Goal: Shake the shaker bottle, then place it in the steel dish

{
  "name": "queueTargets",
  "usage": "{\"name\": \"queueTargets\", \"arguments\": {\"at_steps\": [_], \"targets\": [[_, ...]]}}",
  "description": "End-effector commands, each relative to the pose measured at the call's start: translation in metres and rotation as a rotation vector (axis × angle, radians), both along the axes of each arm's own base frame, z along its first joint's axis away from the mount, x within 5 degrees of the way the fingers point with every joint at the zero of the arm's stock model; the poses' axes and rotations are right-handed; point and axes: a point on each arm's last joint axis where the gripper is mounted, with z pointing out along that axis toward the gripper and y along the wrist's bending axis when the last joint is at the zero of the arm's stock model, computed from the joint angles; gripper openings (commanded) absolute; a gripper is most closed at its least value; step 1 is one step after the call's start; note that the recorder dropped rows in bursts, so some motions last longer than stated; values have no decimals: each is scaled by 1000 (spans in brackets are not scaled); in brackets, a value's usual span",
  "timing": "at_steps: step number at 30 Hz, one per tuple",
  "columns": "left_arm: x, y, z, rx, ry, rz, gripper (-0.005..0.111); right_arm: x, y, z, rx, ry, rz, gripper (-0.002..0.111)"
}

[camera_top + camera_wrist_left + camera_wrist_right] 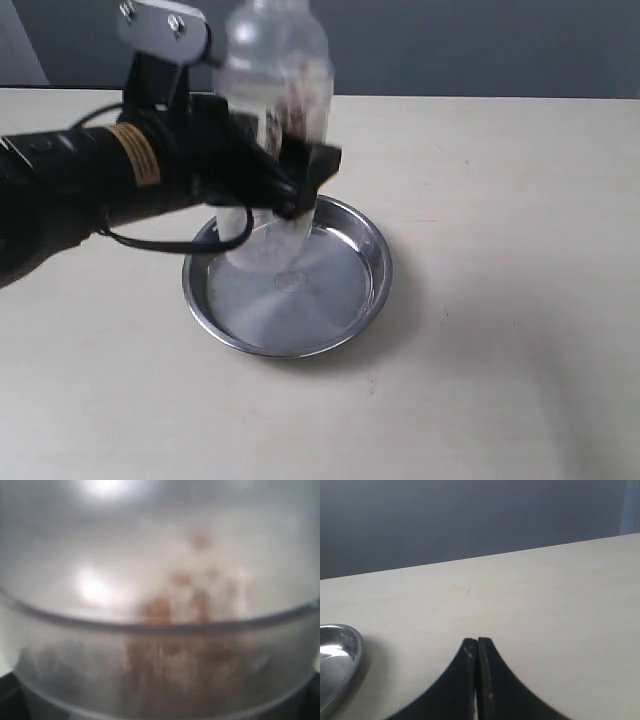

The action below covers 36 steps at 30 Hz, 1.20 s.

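Note:
The frosted shaker bottle (pixel 275 90) hangs blurred in the air above the steel dish (pixel 355 300), roughly upright, with brown beads showing through its wall. My left gripper (pixel 290 175) is shut on the bottle's middle, black fingers on either side. In the left wrist view the shaker bottle (pixel 160 630) fills nearly the whole picture, brown beads smeared inside, and the fingers show at the bottom corners. The steel dish's rim (pixel 350 650) shows at the edge of the right wrist view. My right gripper (pixel 478 641) is shut with nothing in it, over bare table away from the dish.
The light wooden table (pixel 500 200) stretches around the dish. A grey wall (pixel 450 40) runs behind the table's far edge. My left arm (pixel 90 180) reaches in from the left side, with a cable looping below it.

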Motion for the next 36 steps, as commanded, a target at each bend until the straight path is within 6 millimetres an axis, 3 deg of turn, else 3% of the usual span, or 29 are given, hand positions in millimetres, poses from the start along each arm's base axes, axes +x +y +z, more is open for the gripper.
{"name": "queueTargets", "arguments": {"at_steps": [1, 2, 5, 6, 8, 10, 11, 12, 14, 16, 17, 18, 19, 21, 23, 24, 27, 28, 29, 30, 33, 34, 36], "targets": [[-5, 0, 61, -102, -259, -41, 0, 0, 0, 1, -5, -10, 1, -1], [-4, 0, 51, -74, -205, -35, 0, 0, 0, 1, -5, -10, 1, -1], [-1, -1, -25, 60, 67, -15, 0, 0, 0, 1, -5, -10, 1, -1], [-1, -2, -34, 54, 96, -6, 0, 0, 0, 1, -5, -10, 1, -1], [0, -3, -12, -5, 1, -16, 0, 0, 0, 1, -5, -10, 1, -1], [-3, -3, 40, -70, -227, -56, 0, 0, 0, 1, -5, -10, 1, -1], [-6, -1, 57, -76, -287, -60, 0, 0, 0, 1, -5, -10, 1, -1], [-6, 0, 61, -73, -287, -52, 0, 0, 0, 1, -5, -10, 1, -1], [-3, 0, 33, -38, -145, -23, 0, 0, 0, 1, -5, -10, 1, -1], [-1, 0, -27, 36, 45, 2, 0, 0, 0, 1, -5, -10, 1, -1], [1, 0, -38, 30, 83, 21, 0, 0, 0, 1, -5, -10, 1, -1], [2, -1, -34, 11, 70, 27, 0, 0, 0, 1, -5, -10, 1, -1], [1, 0, -17, -27, 11, 24, 0, 0, 0, 1, -5, -10, 1, -1], [-3, 1, 33, -103, -200, -13, 0, 0, 0, 1, -5, -10, 1, -1], [-7, 2, 51, -116, -281, -35, 0, 0, 0, 1, -5, -10, 1, -1], [-7, 2, 41, -92, -235, -31, 0, 0, 0, 1, -5, -10, 1, -1], [-5, 2, -43, 21, 69, 8, 0, 0, 0, 1, -5, -10, 1, -1], [-6, 3, -59, 20, 117, 24, 0, 0, 0, 1, -5, -10, 1, -1], [-4, 3, -58, 2, 101, 30, 0, 0, 0, 1, -5, -10, 1, -1], [-4, 2, -45, -40, 39, 26, 0, 0, 0, 1, -5, -10, 1, -1], [-8, 1, 16, -148, -210, -26, 0, 0, 0, 1, -5, -13, 1, -1], [-9, 2, 20, -146, -220, -27, 0, 0, 0, 1, -5, -13, 1, -1], [-8, 2, -4, -83, -110, -17, 0, 0, 0, 1, -5, -13, 1, -1]]}}
